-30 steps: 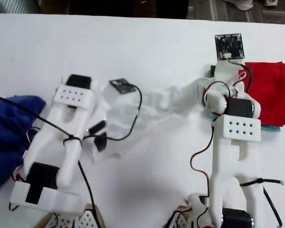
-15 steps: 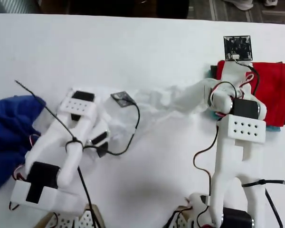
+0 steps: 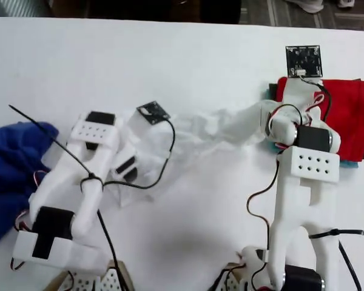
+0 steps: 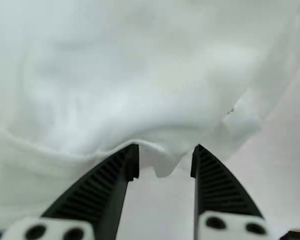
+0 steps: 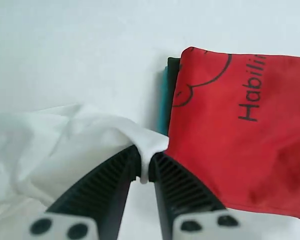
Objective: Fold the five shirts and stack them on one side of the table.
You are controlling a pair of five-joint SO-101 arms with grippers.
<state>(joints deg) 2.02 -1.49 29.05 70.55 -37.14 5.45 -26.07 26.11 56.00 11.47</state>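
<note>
- Holding: right pincer [image 5: 146, 167] is closed tight on a corner of the white shirt [image 3: 224, 127], just beside the red shirt [image 3: 349, 115] that tops the folded pile [image 5: 163, 102].
- Left pincer [image 4: 162, 160]: jaws parted, the white hem sagging between the tips, nothing clamped.
- White shirt: strung, rumpled, across the tabletop [image 3: 188, 66] between both arms. Blue shirt [image 3: 9, 163] is heaped unfolded at the left edge.
- Risk: the hem may slide out before the left jaws close, so only one end gets carried and the fold goes crooked.
- Risk: the held corner could drag over the red shirt and shove the pile askew.
- Change: over the last second the right arm carried its corner closer to the pile, then stopped; the left arm swung aside and returned.
</note>
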